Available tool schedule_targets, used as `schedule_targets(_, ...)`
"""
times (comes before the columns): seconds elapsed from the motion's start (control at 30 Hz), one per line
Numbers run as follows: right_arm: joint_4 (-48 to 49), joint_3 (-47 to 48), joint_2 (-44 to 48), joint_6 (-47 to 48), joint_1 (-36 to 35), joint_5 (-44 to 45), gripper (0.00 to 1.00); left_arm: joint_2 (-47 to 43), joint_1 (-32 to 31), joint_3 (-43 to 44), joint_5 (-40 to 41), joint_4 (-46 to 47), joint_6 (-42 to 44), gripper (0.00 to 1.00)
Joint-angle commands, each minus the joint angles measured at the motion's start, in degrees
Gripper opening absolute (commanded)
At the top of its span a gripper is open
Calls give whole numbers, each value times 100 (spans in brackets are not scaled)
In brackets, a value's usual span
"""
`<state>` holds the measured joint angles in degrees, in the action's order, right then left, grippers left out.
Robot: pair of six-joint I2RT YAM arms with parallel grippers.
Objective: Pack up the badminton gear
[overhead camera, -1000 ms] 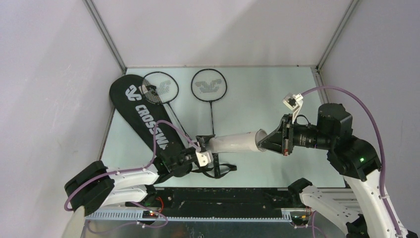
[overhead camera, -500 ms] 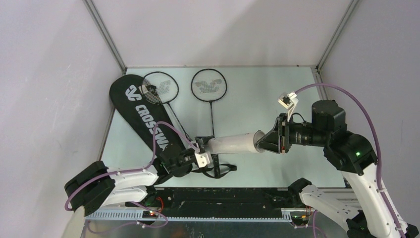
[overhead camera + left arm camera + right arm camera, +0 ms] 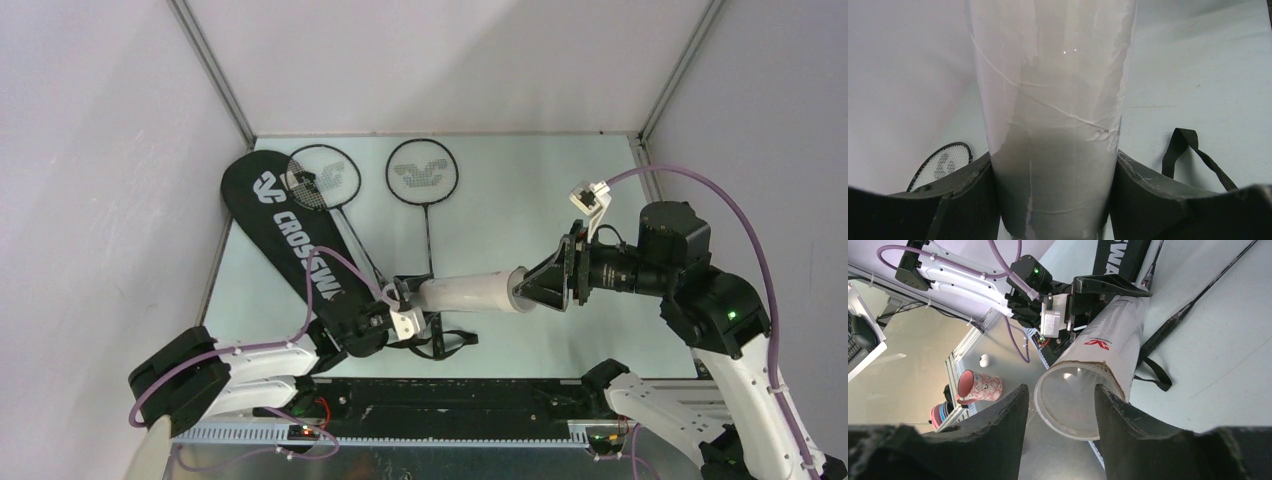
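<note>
While the left hand (image 3: 408,308) clamps one end of the tube (image 3: 468,292), holding it tilted above the surface (image 3: 520,190), the right hand (image 3: 524,289) hangs open and empty at its mouth, so filling looks like the step; next, probably, the tube goes toward the bag (image 3: 290,235).

Left wrist: tube (image 3: 1053,125) runs off the top and bottom edges, both ends unseen. Racket (image 3: 943,162) head half behind the left end effector (image 3: 1054,165). Right wrist: tube interior murky, contents unreadable; racket bag (image 3: 1120,260) lettering cropped at the top edge. Top view: bag's near end and racket grips partly under the left arm (image 3: 260,355).
</note>
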<state>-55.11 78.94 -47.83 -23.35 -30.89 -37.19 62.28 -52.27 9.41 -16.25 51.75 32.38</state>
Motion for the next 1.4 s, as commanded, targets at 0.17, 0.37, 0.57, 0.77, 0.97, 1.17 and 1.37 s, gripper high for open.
schedule_targets(0.17, 310, 176, -117, 9, -225, -176, 61, -155, -21, 43, -172, 486, -65, 0)
schedule_targets(0.37, 469, 71, -192, -57, -560, -14, 61, -141, -20, 49, -153, 477, -83, 0)
schedule_targets(0.57, 382, -106, -51, -84, -943, 508, 62, -229, -16, -3, -53, 690, -292, 0)
schedule_targets(0.77, 566, -478, 144, -196, -1021, 580, 62, -339, -18, 63, -51, 535, -439, 0)
schedule_targets(0.97, 649, -624, 47, -109, -1067, 685, 62, -380, -11, 6, -155, 642, -482, 0)
schedule_targets(1.17, 841, -660, -212, -64, -1217, 709, 62, -387, -12, 70, -134, 564, -572, 0)
schedule_targets(1.37, 933, -648, -63, -41, -1337, 936, 63, -411, -12, 14, -176, 690, -584, 0)
